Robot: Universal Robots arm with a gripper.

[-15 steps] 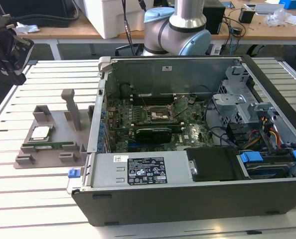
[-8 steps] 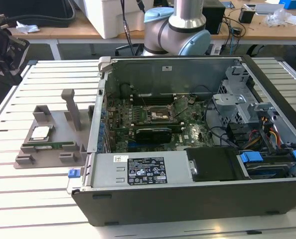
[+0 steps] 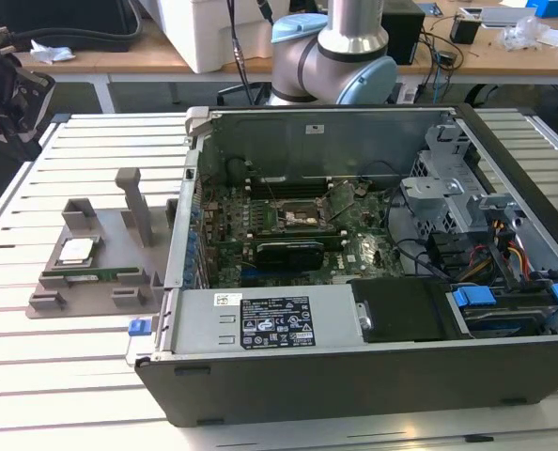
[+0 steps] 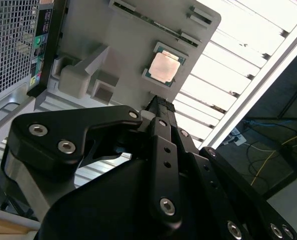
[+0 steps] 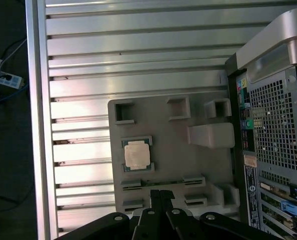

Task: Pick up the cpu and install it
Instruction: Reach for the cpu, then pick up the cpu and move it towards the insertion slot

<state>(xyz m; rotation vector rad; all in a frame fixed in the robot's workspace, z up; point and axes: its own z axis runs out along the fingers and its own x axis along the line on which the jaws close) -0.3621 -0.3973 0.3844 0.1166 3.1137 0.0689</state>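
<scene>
Silver-topped square cpu (image 5: 137, 154) lies flat in a grey tray (image 5: 173, 150), the gripper (image 5: 161, 193) closed and empty.

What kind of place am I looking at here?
Probably a robotics lab bench: an opened computer case on a slatted metal table, a grey fixture tray holding the cpu, and cable-strewn desks behind.

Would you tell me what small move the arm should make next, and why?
Probably shift the gripper sideways until it is centred above the cpu. The cpu lies flat in its recess on the grey tray, untouched, and in both wrist views the gripper hangs above the tray's edge, off to one side of it, holding nothing.
</scene>
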